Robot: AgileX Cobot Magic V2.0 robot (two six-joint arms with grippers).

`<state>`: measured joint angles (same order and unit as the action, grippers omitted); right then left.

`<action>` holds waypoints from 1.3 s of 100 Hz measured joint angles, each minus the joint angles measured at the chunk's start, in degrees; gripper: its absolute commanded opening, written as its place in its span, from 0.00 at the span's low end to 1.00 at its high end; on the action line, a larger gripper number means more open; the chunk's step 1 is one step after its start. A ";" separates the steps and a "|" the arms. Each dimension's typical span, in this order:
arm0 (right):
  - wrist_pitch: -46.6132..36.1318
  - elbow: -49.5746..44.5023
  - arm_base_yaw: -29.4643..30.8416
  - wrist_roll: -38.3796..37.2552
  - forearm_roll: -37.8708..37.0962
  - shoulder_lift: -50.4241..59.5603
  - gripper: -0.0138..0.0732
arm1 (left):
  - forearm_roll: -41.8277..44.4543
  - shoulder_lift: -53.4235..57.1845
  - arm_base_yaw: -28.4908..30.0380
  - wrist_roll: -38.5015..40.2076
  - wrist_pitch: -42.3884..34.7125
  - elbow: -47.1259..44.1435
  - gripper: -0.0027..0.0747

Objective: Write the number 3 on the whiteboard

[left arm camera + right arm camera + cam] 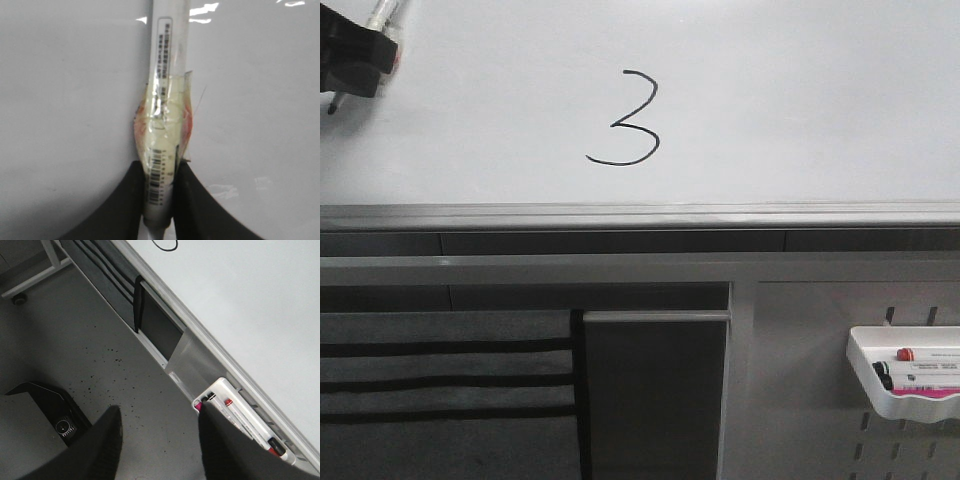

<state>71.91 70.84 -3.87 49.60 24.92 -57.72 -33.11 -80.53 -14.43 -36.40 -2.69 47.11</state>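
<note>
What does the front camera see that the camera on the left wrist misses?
Only the front view shows the number 3, the grey rail, the pegboard panel and the white tray of markers. Only the left wrist view shows, up close, the left gripper shut on the marker, tape wrapped round its barrel. Both show the whiteboard.

Left hand (159,200): two matte black fingers (117,210), smooth, curving inward to narrow tips.
Left hand, front view (355,55): blocky black housing with rounded edges.
Right hand (160,440): two broad black fingers (100,450), smooth, with rounded outlines.
</note>
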 measured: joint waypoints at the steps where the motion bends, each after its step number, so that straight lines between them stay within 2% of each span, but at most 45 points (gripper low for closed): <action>1: 0.00 0.00 0.00 0.00 0.00 0.00 0.52 | 0.00 0.00 0.00 0.00 0.00 0.00 0.13; 14: 0.00 0.00 0.00 0.00 0.13 0.00 0.52 | 0.00 0.00 0.00 0.09 0.00 0.00 0.18; 19: 0.00 0.00 0.00 0.00 0.36 0.00 0.52 | 0.00 0.00 0.00 0.09 0.00 0.00 0.24; 34: 0.00 0.00 0.00 -0.60 1.14 0.00 0.52 | 0.00 0.00 0.00 0.09 0.11 0.00 0.51; 43: 0.00 0.00 0.00 -3.16 1.25 0.00 0.52 | 0.00 0.00 0.00 0.09 0.11 0.00 0.58; 58: 0.09 0.00 0.00 -10.92 1.21 0.00 0.52 | 1.27 2.40 0.00 0.09 2.69 0.00 0.58; 74: -0.98 -0.68 0.02 -25.17 -3.23 0.24 0.52 | 3.81 9.60 0.41 0.00 12.29 1.09 0.58; 88: -10.44 -7.27 0.37 -33.44 -6.10 4.04 0.52 | 5.61 15.96 2.92 2.32 25.99 4.38 0.58; 103: -22.20 -17.95 0.37 -37.12 -6.38 11.01 0.51 | 9.24 22.56 7.11 7.59 38.34 5.51 0.58; 112: -27.14 -23.61 0.37 -37.87 -6.47 15.76 0.45 | 9.84 27.30 9.59 8.56 40.37 3.99 0.57; 117: -29.85 -26.27 0.37 -38.12 -6.59 18.37 0.39 | 9.98 30.07 10.59 8.82 40.37 2.32 0.54; 122: -31.75 -28.66 0.37 -38.12 -7.09 21.10 0.31 | 10.07 32.89 11.38 9.06 39.45 0.24 0.47; 130: -34.08 -31.97 0.37 -38.12 -8.66 25.55 0.19 | 10.10 37.66 12.07 9.17 37.01 -3.52 0.32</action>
<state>37.83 38.87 -3.50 11.49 16.26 -32.17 -23.02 -42.87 -2.36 -27.23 34.32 43.59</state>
